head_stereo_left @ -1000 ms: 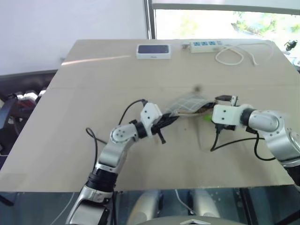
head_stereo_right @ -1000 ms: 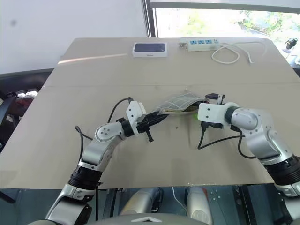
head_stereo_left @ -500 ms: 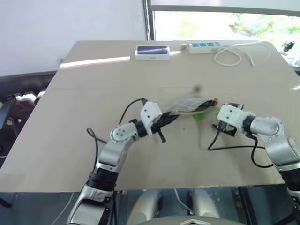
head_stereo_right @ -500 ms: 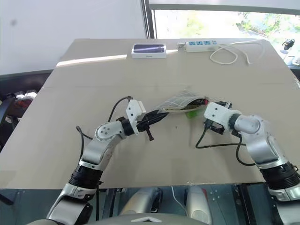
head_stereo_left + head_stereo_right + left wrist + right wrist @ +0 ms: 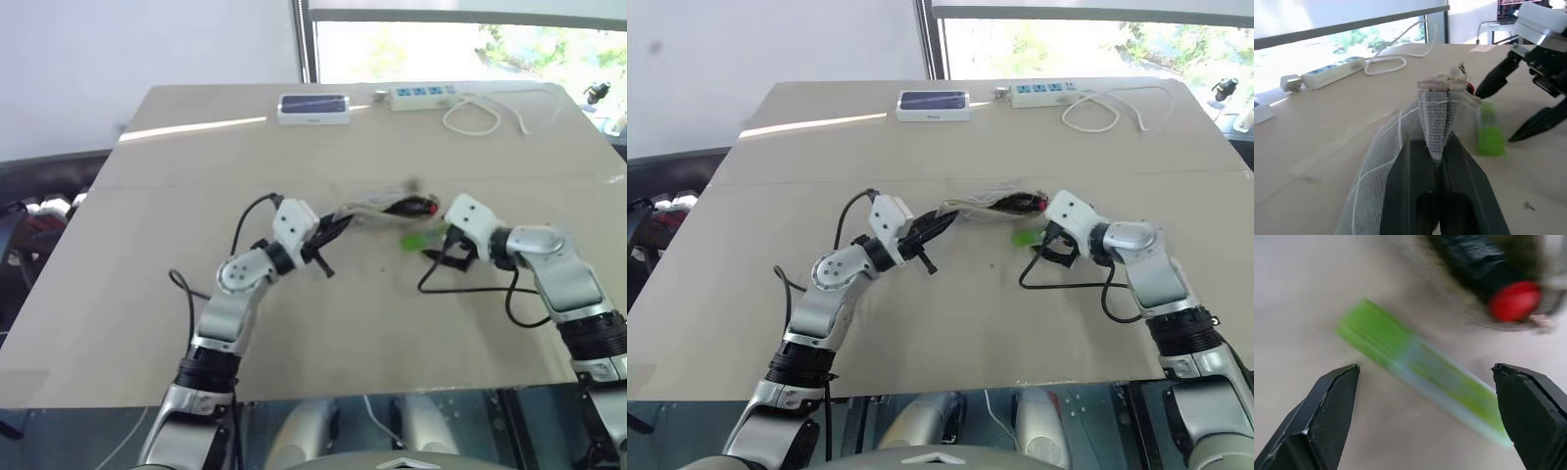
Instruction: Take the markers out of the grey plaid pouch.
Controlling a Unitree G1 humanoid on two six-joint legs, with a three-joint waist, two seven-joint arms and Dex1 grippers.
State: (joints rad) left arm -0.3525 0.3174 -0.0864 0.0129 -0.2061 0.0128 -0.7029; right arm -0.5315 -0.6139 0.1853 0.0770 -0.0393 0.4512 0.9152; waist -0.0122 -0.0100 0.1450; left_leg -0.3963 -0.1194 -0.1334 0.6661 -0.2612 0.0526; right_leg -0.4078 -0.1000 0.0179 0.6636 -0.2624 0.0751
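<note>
On the tan table [image 5: 127,294], toward its left-centre, the left gripper [image 5: 328,230] reaches forward and to the right with its two black fingers [image 5: 1415,196] clenched on one end of the grey plaid pouch [image 5: 1437,117]. Its wrist view shows the grey-green fabric with white grid lines pinched between the closed fingers and rising from them in a narrow fold, so that end of the pouch is lifted off the surface while the far end stretches rightward toward the middle of the table. At that far end the pouch mouth gapes a little, and a marker with a red end [image 5: 423,207] pokes out of it, its dark barrel mostly inside the fabric; whether anything else lies in the pouch cannot be told. Just beside the mouth, on the bare tabletop and outside the pouch, lies the green marker [image 5: 416,241], slanted, its body blurred in the right wrist view. Further right, the right gripper [image 5: 437,251] points down and leftward at that spot with its jaws spread wide and holding nothing; in its own wrist view the two black fingertips [image 5: 1322,416] stand on either side of the green marker without touching it, the red end just beyond. Along the far edge sit a white-framed dark device [image 5: 313,107] and, to its right, a white power strip [image 5: 431,95] with a looped cord.
</note>
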